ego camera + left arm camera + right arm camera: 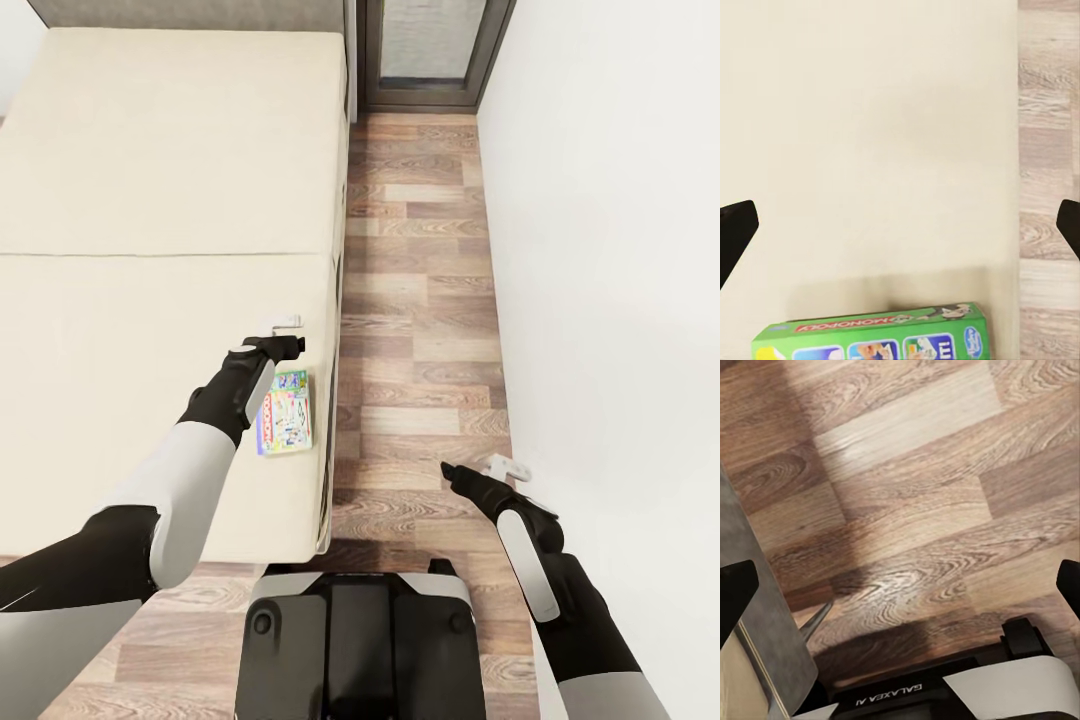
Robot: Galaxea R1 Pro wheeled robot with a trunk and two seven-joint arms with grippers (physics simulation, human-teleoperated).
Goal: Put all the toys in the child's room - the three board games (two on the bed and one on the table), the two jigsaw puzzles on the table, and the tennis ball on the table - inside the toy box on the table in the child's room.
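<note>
A board game (285, 412) with a pale cartoon lid and green edges lies flat on the beige bed (150, 200), close to the mattress's right edge. My left gripper (286, 324) hovers over the mattress just beyond the game's far end, and it is open. In the left wrist view the game's green side (877, 341) shows, with bare mattress between the widely spread dark fingertips (735, 240). My right gripper (503, 466) hangs open over the wooden floor beside the bed, holding nothing, and its fingers (735, 594) stand far apart above the planks.
A strip of wooden floor (420, 300) runs between the bed and a white wall (620, 250), ending at a dark-framed door (430, 50). My base (360, 640) stands at the bed's near corner. The bed's grey side (772, 645) is close to the right arm.
</note>
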